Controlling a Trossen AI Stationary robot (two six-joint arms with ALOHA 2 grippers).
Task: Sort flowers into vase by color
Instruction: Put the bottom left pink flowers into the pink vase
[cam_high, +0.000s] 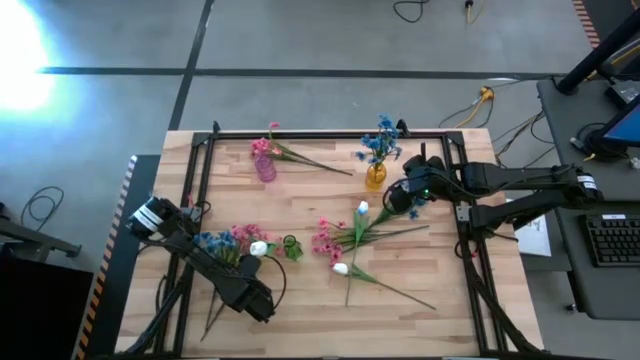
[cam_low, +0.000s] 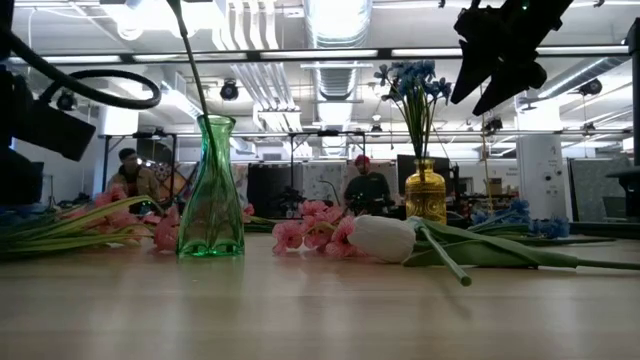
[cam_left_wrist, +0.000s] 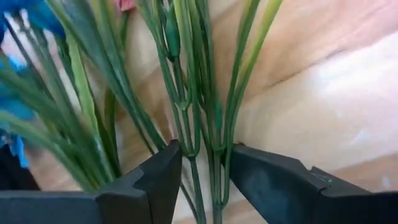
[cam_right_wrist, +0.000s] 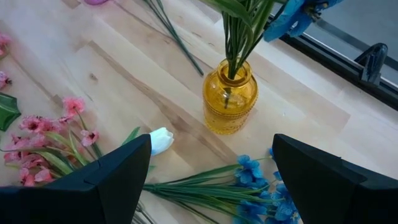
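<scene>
Your left gripper sits low at the near left of the table, its fingers set either side of a bundle of green stems. They appear to press those stems, though the wrist view leaves some doubt whether the grip is firm. Beside that arm lie blue and pink flowers, with a white tulip in a green vase standing next to them. At the far left you have a pink vase with a pink sprig at its mouth. Loose pink and white flowers lie mid-table. To the right, the yellow vase holds blue flowers. Your right gripper hangs above the table just beside it, jaws wide apart and empty, over a blue sprig lying flat.
</scene>
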